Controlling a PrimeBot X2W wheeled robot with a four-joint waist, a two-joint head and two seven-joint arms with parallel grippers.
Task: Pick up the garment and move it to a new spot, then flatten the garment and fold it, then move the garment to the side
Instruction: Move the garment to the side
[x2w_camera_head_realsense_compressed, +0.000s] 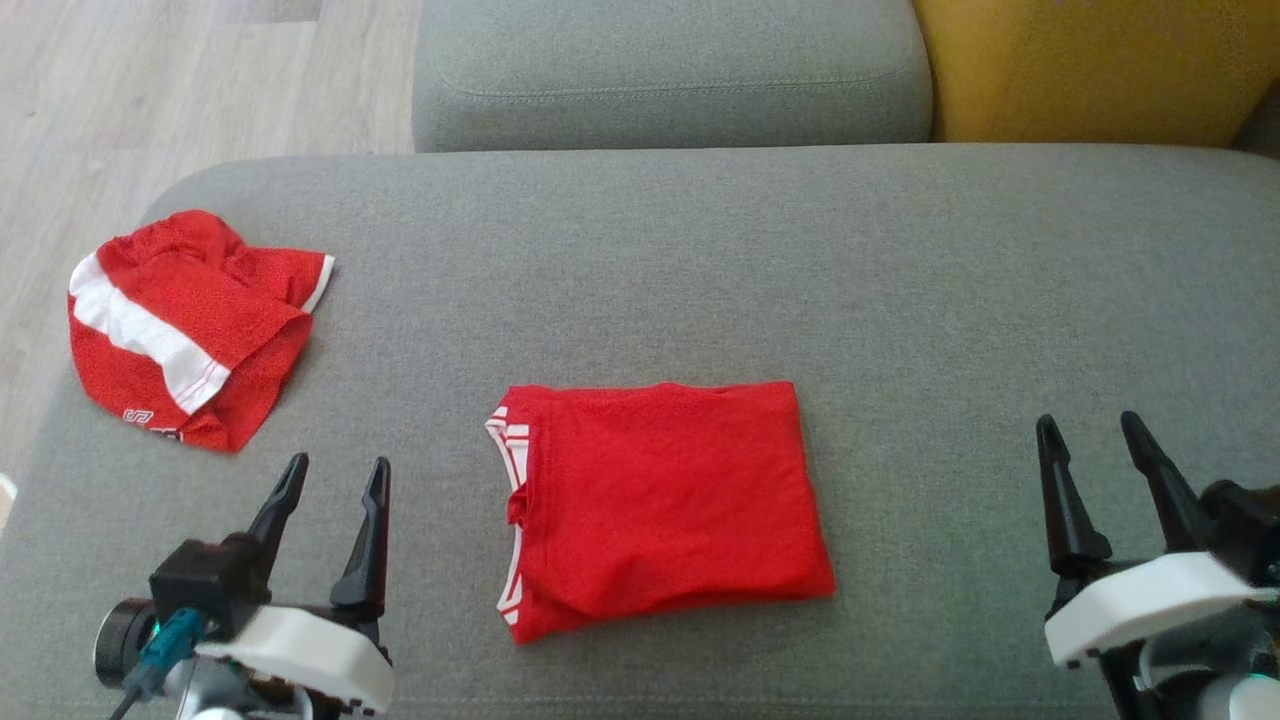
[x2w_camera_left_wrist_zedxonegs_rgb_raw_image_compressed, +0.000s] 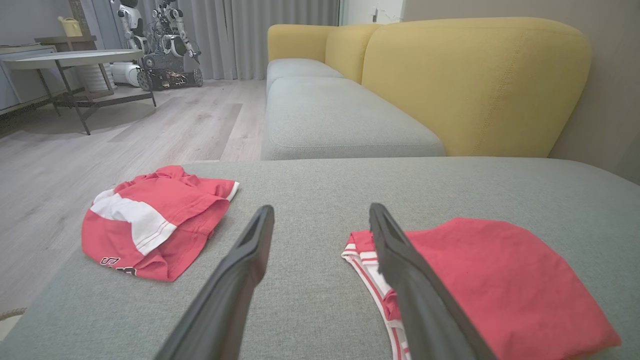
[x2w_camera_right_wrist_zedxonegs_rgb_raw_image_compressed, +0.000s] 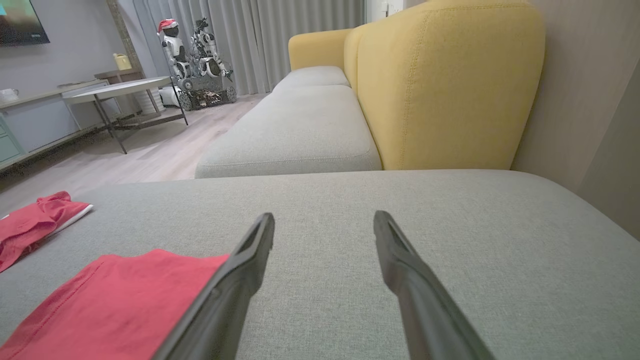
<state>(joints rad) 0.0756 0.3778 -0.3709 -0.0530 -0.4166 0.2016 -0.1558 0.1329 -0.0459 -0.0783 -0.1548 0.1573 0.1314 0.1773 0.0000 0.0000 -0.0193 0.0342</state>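
A red garment (x2w_camera_head_realsense_compressed: 665, 505) with white-striped collar trim lies folded into a neat rectangle on the grey sofa cushion (x2w_camera_head_realsense_compressed: 760, 260), near its front middle. It also appears at the right in the left wrist view as the garment (x2w_camera_left_wrist_zedxonegs_rgb_raw_image_compressed: 500, 285), and at the lower left in the right wrist view as the garment (x2w_camera_right_wrist_zedxonegs_rgb_raw_image_compressed: 115, 305). My left gripper (x2w_camera_head_realsense_compressed: 335, 475) hovers open to its left, fingers apart and empty. Well to the right of it my right gripper (x2w_camera_head_realsense_compressed: 1090, 430) is open too, with nothing between its fingers.
A second red and white garment (x2w_camera_head_realsense_compressed: 185, 325) lies crumpled at the cushion's far left edge. Beyond are another grey seat cushion (x2w_camera_head_realsense_compressed: 670, 70) and a yellow backrest (x2w_camera_head_realsense_compressed: 1090, 65). Wooden floor (x2w_camera_head_realsense_compressed: 150, 90) lies to the left; a table (x2w_camera_left_wrist_zedxonegs_rgb_raw_image_compressed: 70, 60) and parked robots (x2w_camera_left_wrist_zedxonegs_rgb_raw_image_compressed: 160, 45) stand far off.
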